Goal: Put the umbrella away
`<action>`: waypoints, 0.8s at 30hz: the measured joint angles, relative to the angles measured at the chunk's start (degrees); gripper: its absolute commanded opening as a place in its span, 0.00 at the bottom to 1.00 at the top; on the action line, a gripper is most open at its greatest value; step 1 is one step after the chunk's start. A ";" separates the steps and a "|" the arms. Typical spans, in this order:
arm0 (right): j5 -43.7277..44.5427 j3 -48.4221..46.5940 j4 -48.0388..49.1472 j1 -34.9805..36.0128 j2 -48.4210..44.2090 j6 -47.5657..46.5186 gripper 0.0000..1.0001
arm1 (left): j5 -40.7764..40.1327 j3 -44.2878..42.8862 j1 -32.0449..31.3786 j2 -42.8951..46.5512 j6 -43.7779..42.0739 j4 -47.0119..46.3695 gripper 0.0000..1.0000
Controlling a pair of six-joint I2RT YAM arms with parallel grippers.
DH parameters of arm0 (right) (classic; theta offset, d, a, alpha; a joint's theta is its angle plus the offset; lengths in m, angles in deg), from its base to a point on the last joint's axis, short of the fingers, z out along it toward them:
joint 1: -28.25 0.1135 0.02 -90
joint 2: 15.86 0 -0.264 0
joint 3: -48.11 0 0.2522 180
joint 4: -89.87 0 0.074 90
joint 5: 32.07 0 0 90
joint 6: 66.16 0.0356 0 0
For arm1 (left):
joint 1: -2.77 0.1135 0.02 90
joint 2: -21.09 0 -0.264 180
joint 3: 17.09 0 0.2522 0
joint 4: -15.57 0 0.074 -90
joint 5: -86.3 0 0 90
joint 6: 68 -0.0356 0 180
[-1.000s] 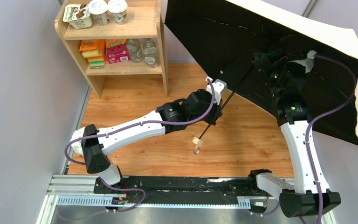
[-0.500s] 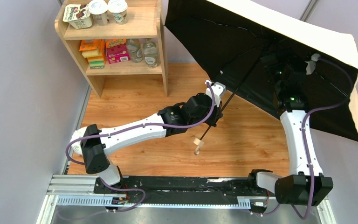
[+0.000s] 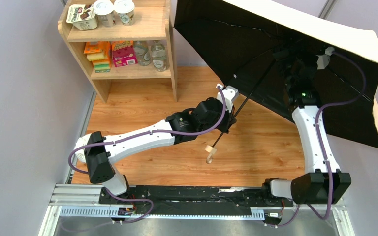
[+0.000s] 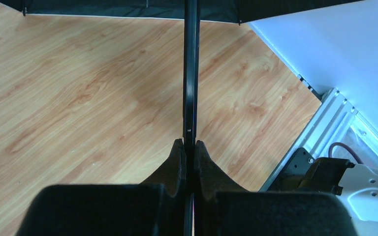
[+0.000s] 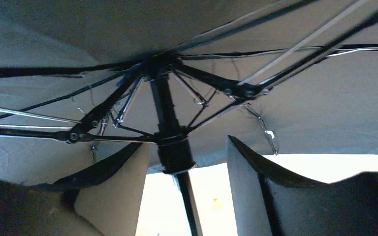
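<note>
**Umbrella fully open; nothing put away yet.**

Your left gripper (image 4: 189,147) has its fingers (image 4: 177,162) pinched tight on the black shaft (image 4: 191,73), a little above the wooden handle (image 3: 207,149). Your right gripper (image 5: 187,145) stands with its jaws apart on either side of the runner (image 5: 174,152), with no contact visible. The umbrella (image 3: 256,34) hangs tilted over the far right of the table (image 3: 142,103), ribs spread. Collapsing, folding and stowing all remain. Labels on the shelf (image 3: 170,49) goods are too small to read.
</note>
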 measured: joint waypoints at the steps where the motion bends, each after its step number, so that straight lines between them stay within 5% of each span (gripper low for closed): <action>1: 0.04 -1.25 -0.07 0.17 1.20 -0.02 0.51 | 0.00 0.00 0.00 0.00 0.02 -0.50 0.00; 3: 0.11 -2.75 -0.02 0.48 3.08 -0.26 0.41 | -0.22 0.00 0.13 0.00 0.02 -0.94 0.00; 5: 0.52 -3.21 0.17 0.74 4.44 -1.05 0.00 | -0.35 0.00 0.17 0.00 0.04 -1.25 0.00; 9: -0.87 -1.16 4.70 0.98 4.00 -6.69 0.00 | -1.20 0.00 0.37 0.28 0.13 -2.25 0.01; 13: -2.75 3.98 10.21 2.29 0.15 -10.29 0.00 | 1.33 0.00 0.50 0.44 0.61 -1.18 0.30; 15: -3.43 6.32 11.82 2.38 -2.84 -10.82 0.00 | 5.03 0.00 1.38 0.44 1.62 -0.09 0.37; 24: -6.23 4.87 17.44 -1.46 -7.80 -8.98 0.00 | 20.83 5.53 4.20 0.44 4.48 -0.68 0.41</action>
